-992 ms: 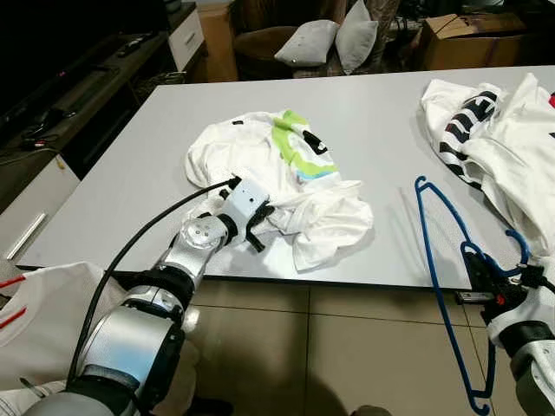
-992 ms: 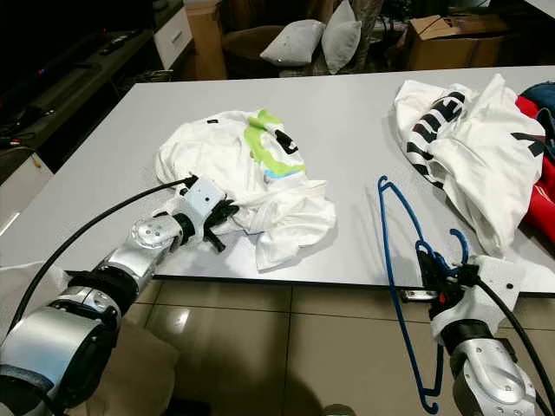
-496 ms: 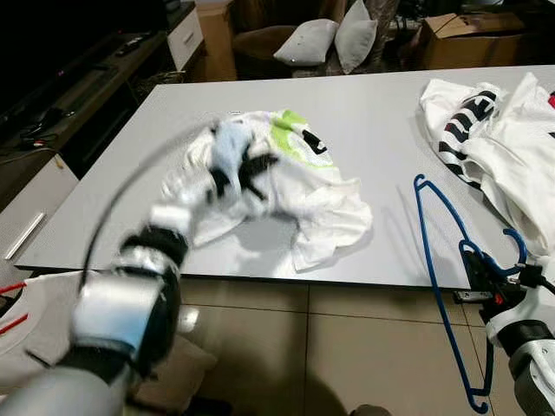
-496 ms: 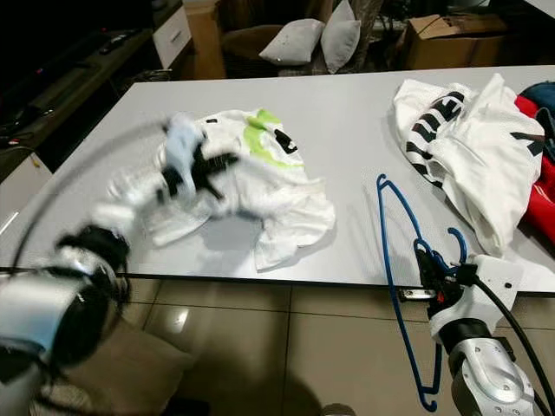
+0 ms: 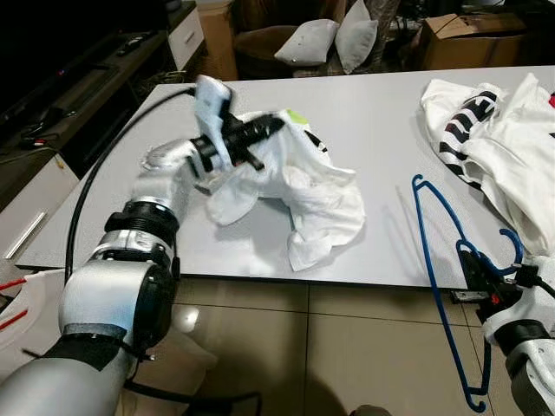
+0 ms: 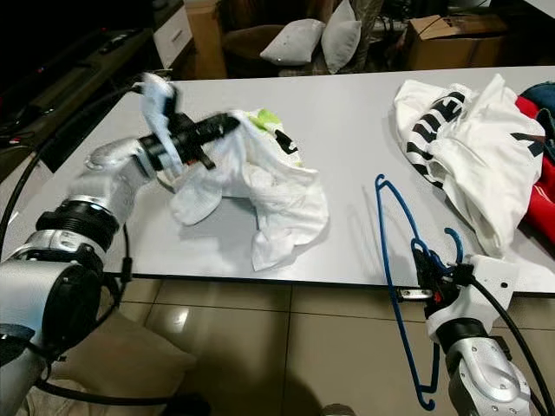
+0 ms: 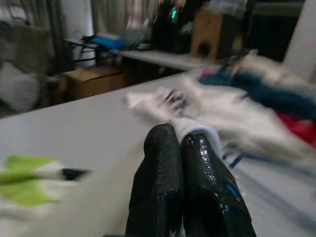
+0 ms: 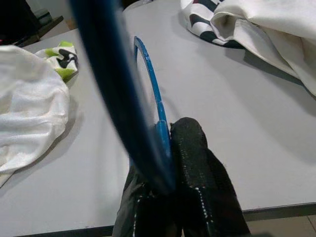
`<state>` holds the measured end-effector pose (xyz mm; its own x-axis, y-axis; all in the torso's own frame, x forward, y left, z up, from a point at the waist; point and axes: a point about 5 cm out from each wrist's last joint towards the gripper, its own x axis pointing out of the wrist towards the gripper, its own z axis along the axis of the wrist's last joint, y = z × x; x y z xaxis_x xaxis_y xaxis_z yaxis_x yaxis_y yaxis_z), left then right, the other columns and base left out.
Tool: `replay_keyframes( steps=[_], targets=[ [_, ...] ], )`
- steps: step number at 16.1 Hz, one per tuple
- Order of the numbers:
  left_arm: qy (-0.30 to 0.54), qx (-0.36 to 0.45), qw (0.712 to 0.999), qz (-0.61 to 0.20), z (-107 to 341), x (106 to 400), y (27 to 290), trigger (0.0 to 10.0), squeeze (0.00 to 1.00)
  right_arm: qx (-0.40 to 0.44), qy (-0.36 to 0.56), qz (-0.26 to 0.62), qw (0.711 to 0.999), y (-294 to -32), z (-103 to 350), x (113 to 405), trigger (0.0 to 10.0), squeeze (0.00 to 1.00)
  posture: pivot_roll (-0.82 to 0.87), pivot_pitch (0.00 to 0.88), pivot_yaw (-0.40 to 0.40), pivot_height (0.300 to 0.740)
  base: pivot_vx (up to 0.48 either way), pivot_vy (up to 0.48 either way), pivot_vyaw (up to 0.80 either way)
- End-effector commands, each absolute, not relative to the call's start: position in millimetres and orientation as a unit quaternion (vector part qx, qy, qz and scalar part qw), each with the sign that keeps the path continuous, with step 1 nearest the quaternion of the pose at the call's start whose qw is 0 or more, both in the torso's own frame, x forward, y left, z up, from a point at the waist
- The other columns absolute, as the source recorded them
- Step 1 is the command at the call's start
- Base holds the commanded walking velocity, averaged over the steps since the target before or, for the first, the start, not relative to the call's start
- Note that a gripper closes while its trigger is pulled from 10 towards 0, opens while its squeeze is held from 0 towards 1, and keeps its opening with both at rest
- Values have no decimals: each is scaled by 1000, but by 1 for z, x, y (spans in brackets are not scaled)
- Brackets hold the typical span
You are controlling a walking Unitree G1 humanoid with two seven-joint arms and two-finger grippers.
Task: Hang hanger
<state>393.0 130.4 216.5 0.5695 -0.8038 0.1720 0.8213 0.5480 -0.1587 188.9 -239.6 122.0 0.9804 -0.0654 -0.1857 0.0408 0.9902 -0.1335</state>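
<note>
A white T-shirt (image 5: 316, 195) with a green print hangs partly lifted over the grey table (image 5: 381, 121). My left gripper (image 5: 264, 128) is raised above the table's left part and is shut on a fold of the shirt; the left wrist view shows white cloth (image 7: 200, 132) pinched at the fingertips. At the near right edge of the table, my right gripper (image 5: 484, 276) is shut on a blue wire hanger (image 5: 427, 238). The hanger's top rests over the table and its lower bar hangs past the edge. In the right wrist view the blue hanger (image 8: 111, 84) runs between the shut fingers.
A heap of white and black-striped clothes (image 5: 490, 130) lies at the table's right, with a red garment (image 6: 546, 195) beside it. Cushions (image 5: 334, 39) and a cardboard box (image 5: 468, 35) stand behind. A dark low cabinet (image 5: 78, 100) runs along the left. Tiled floor (image 5: 329, 347) lies below.
My left gripper has risen from the table's near edge and swung back and up, pulling the shirt with it. The right gripper and hanger have barely moved.
</note>
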Motion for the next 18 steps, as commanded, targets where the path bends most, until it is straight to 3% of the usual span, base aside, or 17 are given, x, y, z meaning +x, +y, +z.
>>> replay_keyframes(
  steps=[1,5,6,7,9,11,14,18],
  targets=[
    [-44,-158,867,-470,224,393,136,0,0,-65,117,-21,991,-238,114,188,10000,0,-238,0,144,740,0,0,0],
    [-25,-243,853,-461,224,393,141,0,0,-70,114,-4,991,-235,114,191,10000,0,-233,0,137,740,0,0,0],
    [-17,-229,860,-456,221,393,141,0,0,-71,106,7,992,-233,116,192,10000,0,-231,0,135,740,0,0,0],
    [-11,-170,896,-409,219,398,139,0,0,-51,59,88,993,-216,130,189,10000,0,-230,0,136,740,0,0,0],
    [-11,-119,923,-367,223,403,138,0,0,-1,21,184,983,-199,148,176,10000,0,-228,0,137,740,0,0,0],
    [-37,-83,928,-362,237,405,132,0,0,15,24,249,968,-193,155,162,10000,0,-224,0,135,740,0,0,0],
    [-75,-40,918,-389,255,402,122,0,0,32,42,285,957,-192,152,155,10000,0,-224,0,134,740,0,0,0],
    [-96,13,878,-469,260,388,111,0,0,45,59,278,958,-189,147,169,10000,0,-216,0,121,740,0,0,0]
  ],
)
